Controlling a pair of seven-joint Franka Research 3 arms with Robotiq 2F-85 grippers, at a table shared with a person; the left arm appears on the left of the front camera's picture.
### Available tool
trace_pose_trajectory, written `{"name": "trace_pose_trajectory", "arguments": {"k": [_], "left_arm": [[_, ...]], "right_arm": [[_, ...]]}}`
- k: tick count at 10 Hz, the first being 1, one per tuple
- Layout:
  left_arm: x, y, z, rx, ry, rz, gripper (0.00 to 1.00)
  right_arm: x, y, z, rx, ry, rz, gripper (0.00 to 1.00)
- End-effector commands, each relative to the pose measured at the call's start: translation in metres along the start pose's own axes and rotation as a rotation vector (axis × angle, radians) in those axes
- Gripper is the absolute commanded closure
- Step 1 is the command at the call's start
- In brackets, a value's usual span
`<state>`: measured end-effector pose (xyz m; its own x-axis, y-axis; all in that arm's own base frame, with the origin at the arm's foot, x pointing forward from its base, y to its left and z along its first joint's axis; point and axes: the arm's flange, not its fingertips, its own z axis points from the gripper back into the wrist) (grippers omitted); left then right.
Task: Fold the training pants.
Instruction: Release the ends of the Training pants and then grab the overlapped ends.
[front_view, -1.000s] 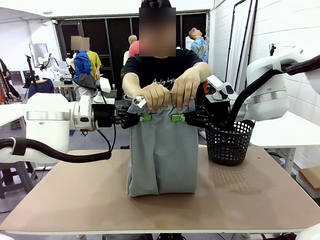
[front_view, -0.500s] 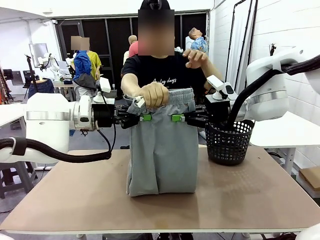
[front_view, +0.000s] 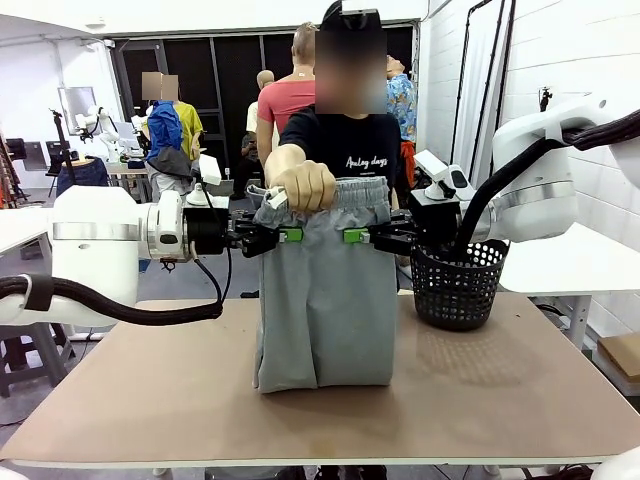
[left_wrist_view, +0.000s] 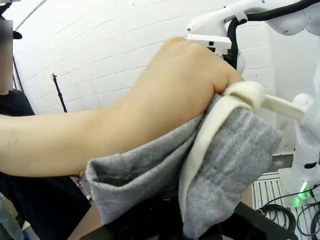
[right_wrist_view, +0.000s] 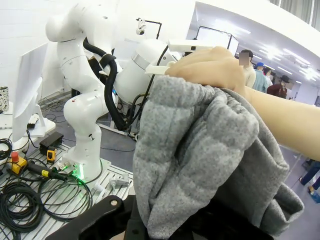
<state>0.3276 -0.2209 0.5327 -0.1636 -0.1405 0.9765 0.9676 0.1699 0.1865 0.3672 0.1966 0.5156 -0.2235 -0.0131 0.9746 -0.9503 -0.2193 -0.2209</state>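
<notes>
The training pants (front_view: 325, 300) hang mid-frame, hems touching the bench (front_view: 500, 400). Left fingers (front_view: 291, 235) and right fingers (front_view: 354, 236) are each clamped tight on the cloth below the waistband (front_view: 362, 186), which a person's hand (front_view: 303, 186) grips.

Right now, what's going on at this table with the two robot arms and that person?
The light grey training pants hang upright, with their lower edge down at the table. The left gripper and right gripper are each shut on the fabric just below the waistband, one per side. The person opposite grips the waistband with one hand. A black mesh basket stands by the right gripper. No fold has been made yet.
</notes>
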Motion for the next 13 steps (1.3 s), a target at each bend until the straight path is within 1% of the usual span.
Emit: {"name": "trace_pose_trajectory", "arguments": {"k": [1, 11, 12, 13], "left_arm": [[0.0016, -0.0003, -0.0003, 0.009, -0.013, 0.014, 1.0], [0.0016, -0.0003, -0.0003, 0.009, -0.013, 0.014, 1.0], [0.0, 0.0002, 0.0002, 0.001, 0.0, 0.0, 1.0], [-0.0026, -0.0021, 0.0035, 0.009, -0.002, 0.005, 0.93]], "right_arm": [[0.0013, 0.0008, -0.0009, 0.007, -0.012, 0.003, 1.0], [0.0013, 0.0008, -0.0009, 0.007, -0.012, 0.003, 1.0], [0.0, 0.0, -0.0001, 0.0, 0.0, 0.0, 1.0], [0.0005, 0.0006, 0.0008, 0.013, -0.027, -0.029, 0.87]]}}
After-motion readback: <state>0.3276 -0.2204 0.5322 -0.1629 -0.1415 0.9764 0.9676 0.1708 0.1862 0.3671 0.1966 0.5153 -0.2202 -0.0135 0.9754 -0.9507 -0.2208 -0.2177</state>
